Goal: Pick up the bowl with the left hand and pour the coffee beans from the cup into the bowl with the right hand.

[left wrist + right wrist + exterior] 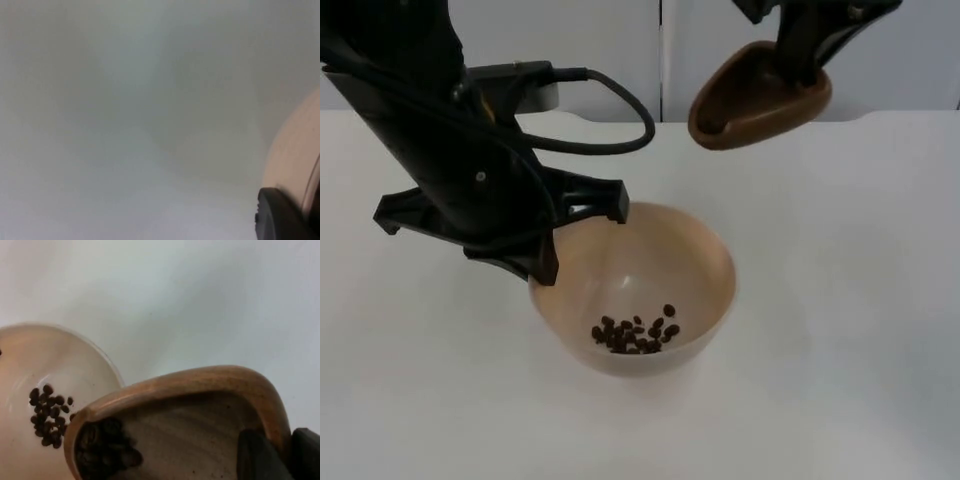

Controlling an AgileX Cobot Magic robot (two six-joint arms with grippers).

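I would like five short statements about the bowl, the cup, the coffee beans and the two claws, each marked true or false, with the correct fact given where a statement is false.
1. The bowl has coffee beans lying in it. True.
2. The left claw grips the bowl at its rim. True.
3. The cup stands on the table. False: the right claw holds it in the air, beyond the bowl.
4. The cup is completely empty. False: the right wrist view shows some beans left inside the cup.
5. The bowl is dark brown and the cup is cream. False: the bowl is cream and the cup is brown wood.
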